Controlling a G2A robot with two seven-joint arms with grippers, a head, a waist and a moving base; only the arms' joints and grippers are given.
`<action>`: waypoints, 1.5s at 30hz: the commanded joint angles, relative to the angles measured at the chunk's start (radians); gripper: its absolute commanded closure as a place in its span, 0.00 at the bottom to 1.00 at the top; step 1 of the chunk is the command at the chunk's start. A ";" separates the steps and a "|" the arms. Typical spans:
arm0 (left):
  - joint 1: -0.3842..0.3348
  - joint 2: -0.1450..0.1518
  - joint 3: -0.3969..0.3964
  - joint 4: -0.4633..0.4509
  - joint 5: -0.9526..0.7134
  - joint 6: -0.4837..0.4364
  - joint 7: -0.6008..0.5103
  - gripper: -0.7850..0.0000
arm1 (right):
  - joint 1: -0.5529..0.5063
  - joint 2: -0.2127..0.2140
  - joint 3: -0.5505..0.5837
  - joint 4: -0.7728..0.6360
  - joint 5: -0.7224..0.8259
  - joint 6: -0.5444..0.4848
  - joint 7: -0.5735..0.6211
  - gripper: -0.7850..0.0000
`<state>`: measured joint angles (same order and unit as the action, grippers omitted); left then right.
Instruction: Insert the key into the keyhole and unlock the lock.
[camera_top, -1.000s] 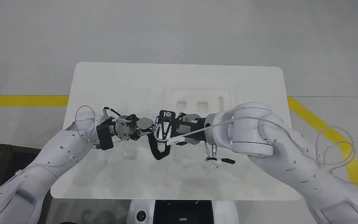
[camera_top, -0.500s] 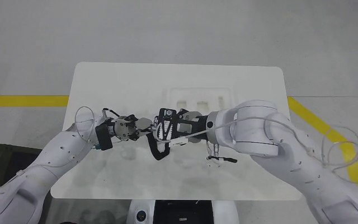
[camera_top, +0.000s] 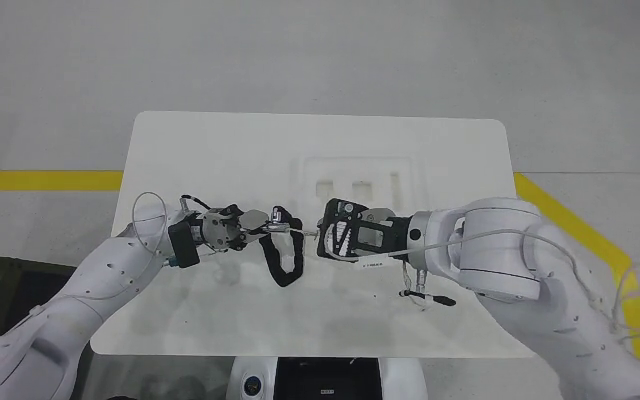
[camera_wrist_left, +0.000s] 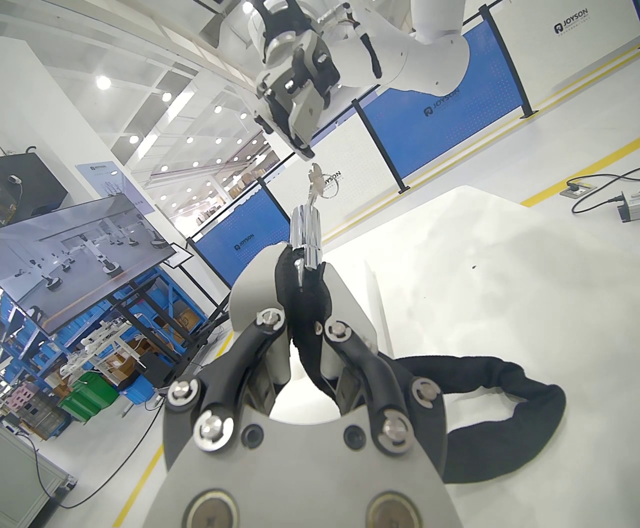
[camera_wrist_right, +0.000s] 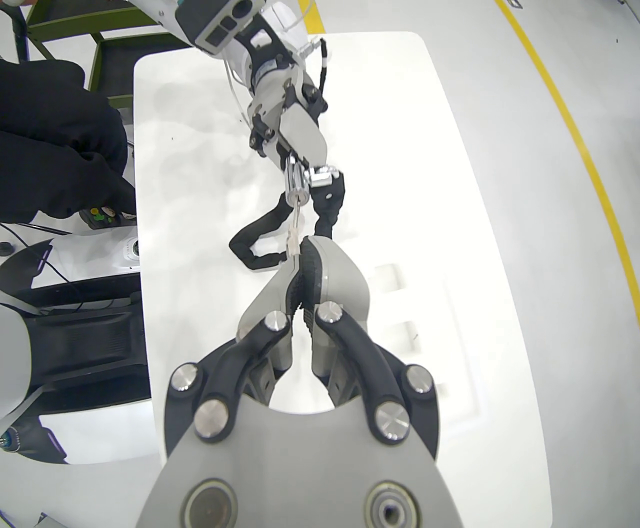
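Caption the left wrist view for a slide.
Left gripper holds the lock with the key inserted; right gripper poised just beyond.

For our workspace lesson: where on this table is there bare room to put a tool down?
Bare: the table along its far edge, and its near edge by the chain. Crowded: the middle, where the left gripper holds the lock and the right gripper faces the key.

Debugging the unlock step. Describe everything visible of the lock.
The lock is a short chrome cylinder on a black fabric-sleeved loop that hangs over the white table. The left gripper has its fingers shut on the sleeved end and holds the lock above the table, keyhole end toward the right gripper. The key sits in the keyhole. A second chrome end piece lies beside the cylinder; whether it is latched cannot be told.
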<state>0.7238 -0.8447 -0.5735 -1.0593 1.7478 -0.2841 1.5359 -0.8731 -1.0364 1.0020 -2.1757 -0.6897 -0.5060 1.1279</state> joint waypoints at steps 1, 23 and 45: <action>0.004 0.003 -0.006 -0.004 0.003 0.000 0.000 1.00 | -0.029 0.006 0.012 -0.001 -0.008 -0.015 -0.001 1.00; 0.028 0.011 -0.049 -0.037 0.016 0.000 0.000 1.00 | -0.072 0.017 -0.001 0.057 -0.146 -0.130 -0.186 0.98; 0.037 0.010 -0.059 -0.043 0.020 0.000 0.000 1.00 | -0.027 0.013 -0.040 0.082 -0.132 -0.137 -0.217 0.99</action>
<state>0.7607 -0.8347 -0.6321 -1.1026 1.7674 -0.2841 1.5359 -0.9030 -1.0228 0.9640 -2.0957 -0.8228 -0.6445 0.9114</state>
